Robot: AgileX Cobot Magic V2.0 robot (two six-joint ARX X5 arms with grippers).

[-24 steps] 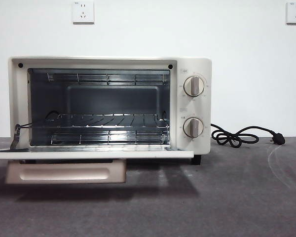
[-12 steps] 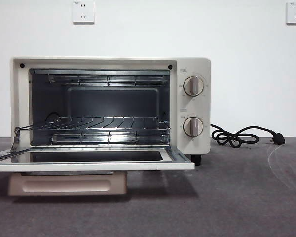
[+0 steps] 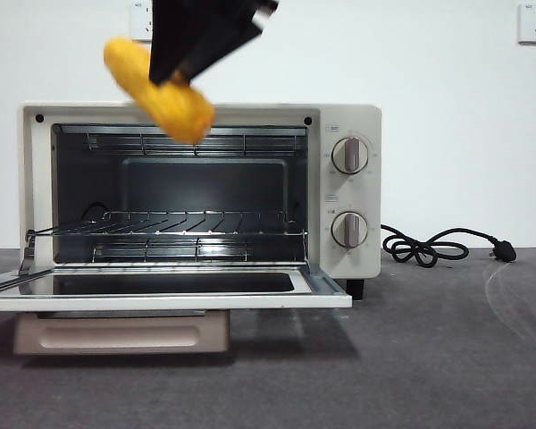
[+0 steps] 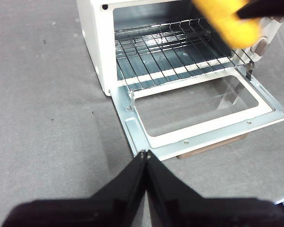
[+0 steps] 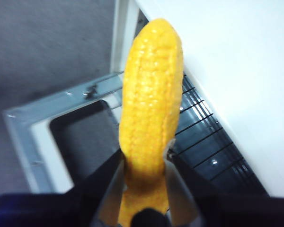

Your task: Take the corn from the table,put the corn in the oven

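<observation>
The cream-white boxy toaster oven (image 3: 201, 192) stands with its glass-paned door (image 3: 165, 290) folded down flat, and its cavity holds only a wire rack (image 3: 170, 223), with nothing lying on it. The glossy yellow-orange corn cob (image 3: 161, 89) is up in the air, clamped between the two black jaws of the right gripper (image 5: 144, 163), which close on its thicker end while the tapered tip juts out beyond them; it hangs tilted in front of the oven's top edge, above the open door and outside the cavity. The left gripper (image 4: 146, 158) hovers over the dark grey matte table (image 3: 429, 357) just short of the door's front edge, its jaws pressed together on nothing, with the corn well ahead of them. Two round knobs (image 3: 350, 192) sit on the oven's front panel, and a coiled black cord (image 3: 438, 246) lies on the table beside the oven, clear of the opening.
</observation>
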